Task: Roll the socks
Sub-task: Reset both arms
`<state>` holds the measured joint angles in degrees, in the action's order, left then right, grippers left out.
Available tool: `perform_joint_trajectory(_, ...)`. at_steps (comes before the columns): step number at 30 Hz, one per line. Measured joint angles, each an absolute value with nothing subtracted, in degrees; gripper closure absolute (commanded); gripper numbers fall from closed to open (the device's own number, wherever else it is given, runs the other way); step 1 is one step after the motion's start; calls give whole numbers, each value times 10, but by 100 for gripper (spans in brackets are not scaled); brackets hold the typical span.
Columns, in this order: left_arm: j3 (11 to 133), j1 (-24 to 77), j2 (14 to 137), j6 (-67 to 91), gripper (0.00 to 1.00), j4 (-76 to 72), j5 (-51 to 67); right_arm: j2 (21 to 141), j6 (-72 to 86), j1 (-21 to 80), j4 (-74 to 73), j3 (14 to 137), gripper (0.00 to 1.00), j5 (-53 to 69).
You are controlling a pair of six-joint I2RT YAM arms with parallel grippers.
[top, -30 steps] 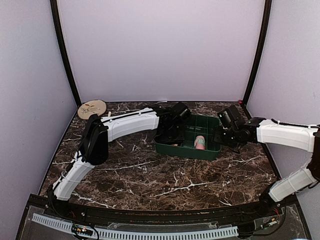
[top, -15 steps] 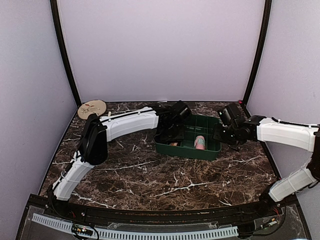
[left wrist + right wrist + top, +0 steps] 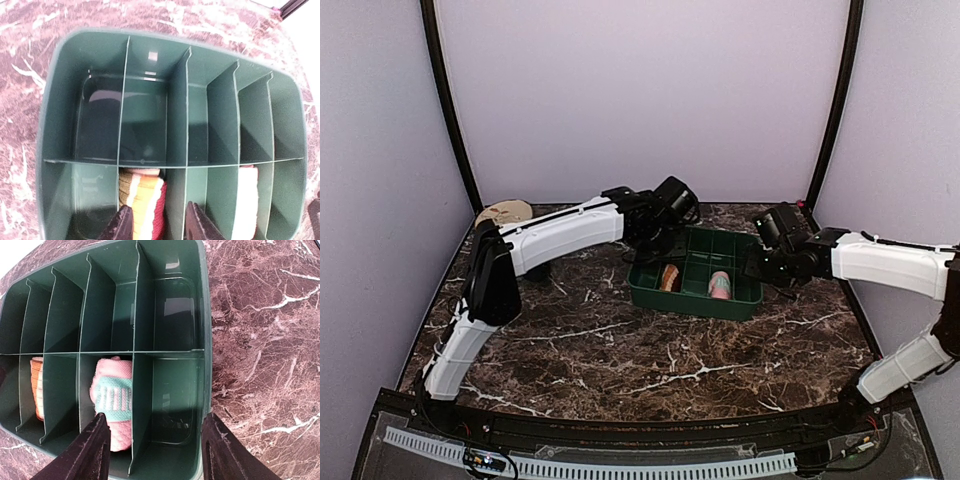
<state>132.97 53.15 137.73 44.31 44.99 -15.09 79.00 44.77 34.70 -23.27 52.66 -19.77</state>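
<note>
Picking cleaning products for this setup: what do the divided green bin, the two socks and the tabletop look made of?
Green bin: likely moulded plastic, semi-gloss; thin dividers catch glints. Striped sock: ribbed knit fabric, matte. Pink sock: finer knit, matte. Tabletop: brown marble look, white veins; possibly printed laminate.

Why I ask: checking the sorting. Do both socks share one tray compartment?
No, the striped sock and the pink sock sit in separate compartments of the tray, one empty between.
</note>
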Motion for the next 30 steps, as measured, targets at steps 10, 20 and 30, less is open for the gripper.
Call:
perform_joint_trajectory(10, 1248, 533, 1297, 362, 61, 411, -218, 792, 409, 346, -239, 551, 43, -239)
perform_joint_trajectory(20, 722, 531, 863, 171, 33, 111, -340, 746, 348, 273, -239, 556, 41, -276)
perform_joint_trajectory(30, 514, 446, 660, 127, 26, -10, -355, 710, 339, 258, -243, 554, 37, -320)
